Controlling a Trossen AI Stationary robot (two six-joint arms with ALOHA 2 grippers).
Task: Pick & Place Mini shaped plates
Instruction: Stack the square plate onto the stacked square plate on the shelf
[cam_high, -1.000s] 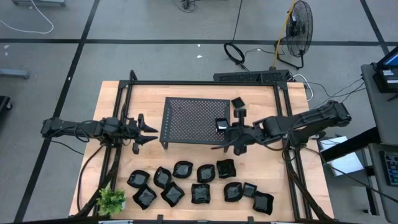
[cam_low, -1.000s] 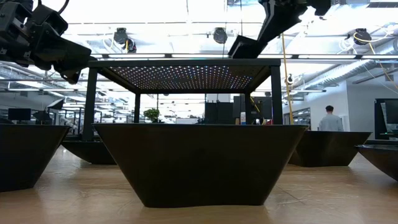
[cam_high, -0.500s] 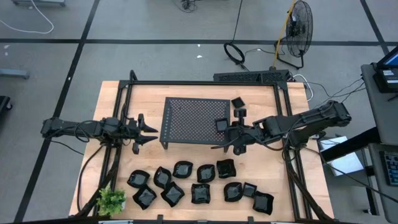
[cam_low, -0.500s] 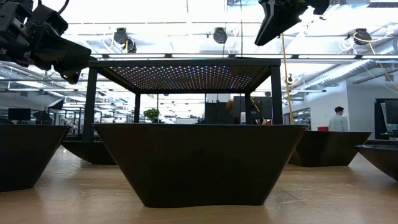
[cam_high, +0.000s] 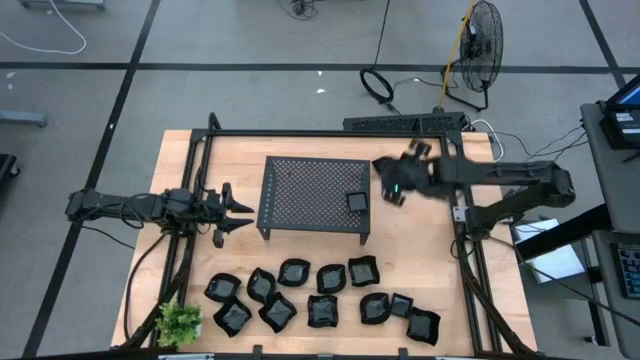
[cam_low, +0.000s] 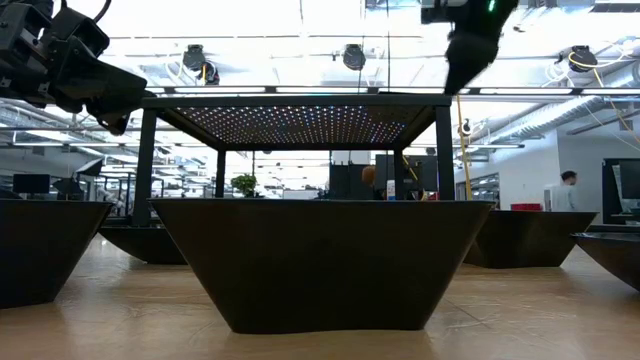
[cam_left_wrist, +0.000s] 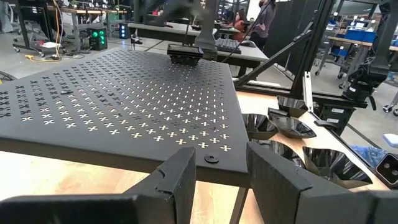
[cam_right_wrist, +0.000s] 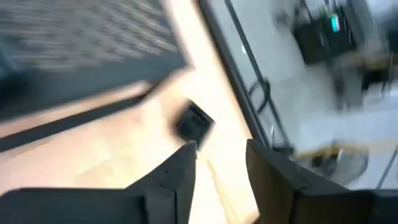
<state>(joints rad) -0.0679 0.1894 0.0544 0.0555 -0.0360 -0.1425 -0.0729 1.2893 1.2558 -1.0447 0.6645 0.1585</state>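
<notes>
The right tool hangs above the desk just off the right edge of the perforated rack, near the desk's far right corner. Its wrist view shows the two fingers parted with bare desk between them and nothing gripped; a small square plate lies on the wood just ahead of them.

One mini plate sits on top of the rack, at its right edge near the front corner. The left wrist view shows that same plate at the rack's far side.

The remaining mini plates lie in a loose double row along the desk's near edge, from beside the small green plant at the near left corner across to the near right.

The left tool waits at the rack's left edge, level with the rack top, its fingers partly open and holding nothing.
</notes>
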